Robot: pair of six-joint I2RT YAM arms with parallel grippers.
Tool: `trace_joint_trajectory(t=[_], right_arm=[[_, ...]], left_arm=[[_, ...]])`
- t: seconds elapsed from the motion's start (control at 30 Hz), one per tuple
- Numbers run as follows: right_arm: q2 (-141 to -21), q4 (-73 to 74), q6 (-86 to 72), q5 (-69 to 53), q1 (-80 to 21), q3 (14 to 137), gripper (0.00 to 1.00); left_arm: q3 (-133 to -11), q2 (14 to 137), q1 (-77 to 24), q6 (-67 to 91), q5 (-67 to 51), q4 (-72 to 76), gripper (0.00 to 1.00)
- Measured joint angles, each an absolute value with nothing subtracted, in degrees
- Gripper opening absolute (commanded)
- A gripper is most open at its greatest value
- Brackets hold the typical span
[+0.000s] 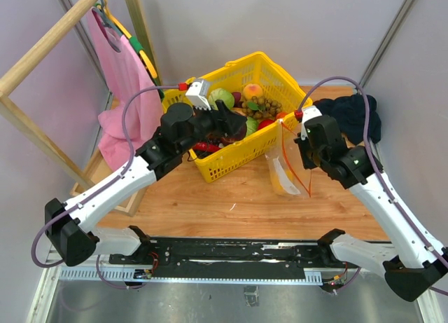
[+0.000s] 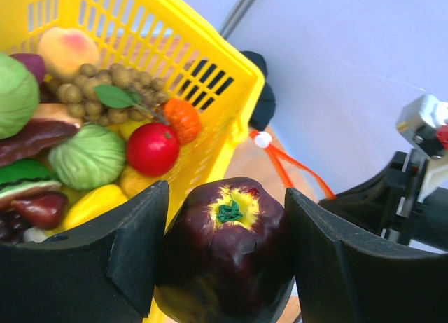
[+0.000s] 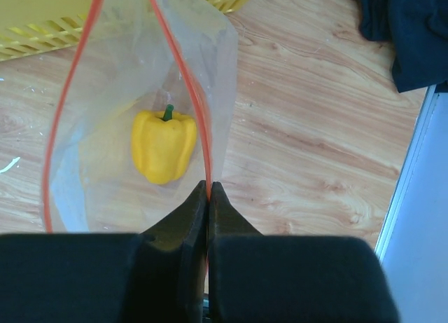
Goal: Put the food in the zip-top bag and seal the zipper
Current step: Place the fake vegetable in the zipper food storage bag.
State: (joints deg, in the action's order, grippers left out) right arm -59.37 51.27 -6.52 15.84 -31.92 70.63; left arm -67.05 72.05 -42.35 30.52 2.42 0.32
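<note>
Clamping glossy dark-purple pepper (image 2: 227, 267), left gripper (image 2: 227, 197), right gripper (image 3: 209, 190) pinching thin zipper (image 3: 183, 71) of clear bag (image 3: 105, 64)

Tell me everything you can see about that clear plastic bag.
The zip-top bag is clear, thin, crinkly-looking plastic with a red-orange zipper strip round its mouth. The mouth gapes open, facing up. The right gripper is shut on one side of that strip, holding the bag up beside the yellow basket. One yellow bell pepper lies inside at the bottom, over the wooden table.
</note>
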Motion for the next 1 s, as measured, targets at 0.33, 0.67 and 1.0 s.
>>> trace_joint_trajectory(t=[0.33,0.67,1.0], right_arm=[[-57.74,51.59,-6.57,18.22,-33.93,73.3,0.01],[-58.22,50.37,-8.21,21.74,-38.35,73.76,0.0],[-59.68,48.12,-11.33,22.13,-41.32,72.95,0.0]], left_arm=[[-65.67,72.05,-47.2,31.57,1.83,7.53,0.01],[-60.93,72.14,-50.83,33.91,1.8,17.08,0.01],[-54.3,75.55,-54.5,35.11,6.02,30.92,0.0]])
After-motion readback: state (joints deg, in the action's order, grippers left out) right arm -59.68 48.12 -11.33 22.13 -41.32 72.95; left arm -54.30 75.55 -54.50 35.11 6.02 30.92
